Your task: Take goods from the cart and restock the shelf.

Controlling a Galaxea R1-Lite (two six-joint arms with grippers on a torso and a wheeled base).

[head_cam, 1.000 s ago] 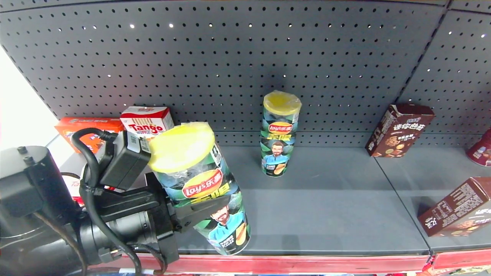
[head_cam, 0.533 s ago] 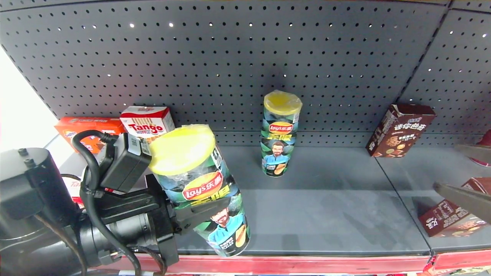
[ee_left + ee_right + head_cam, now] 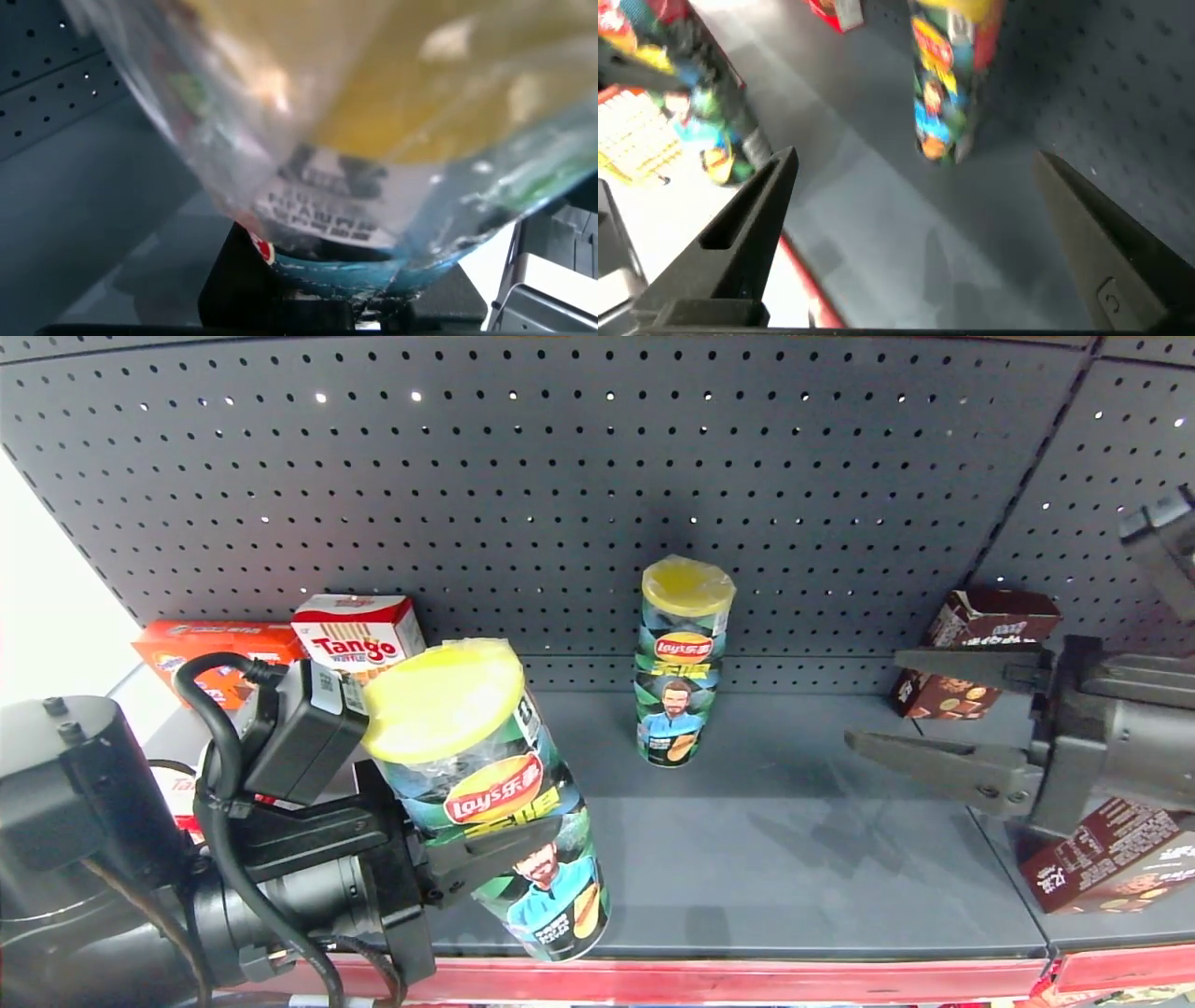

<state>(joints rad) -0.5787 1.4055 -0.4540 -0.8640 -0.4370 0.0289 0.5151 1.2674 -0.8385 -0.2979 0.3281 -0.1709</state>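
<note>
— What is changed since a second ago?
— The right gripper point(image 3: 873, 700) is now seen over the grey metal shelf point(image 3: 794, 868), jaws spread wide, before the brown cardboard carton point(image 3: 980, 614).
— And the tall yellow-lidded chip can point(image 3: 485, 784)?
— It is kept clamped, tilted, in the left gripper point(image 3: 490, 845) at the shelf's front edge, unmoved.

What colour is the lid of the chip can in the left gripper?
Yellow. The lid of the chip can shows best in the head view.
</note>
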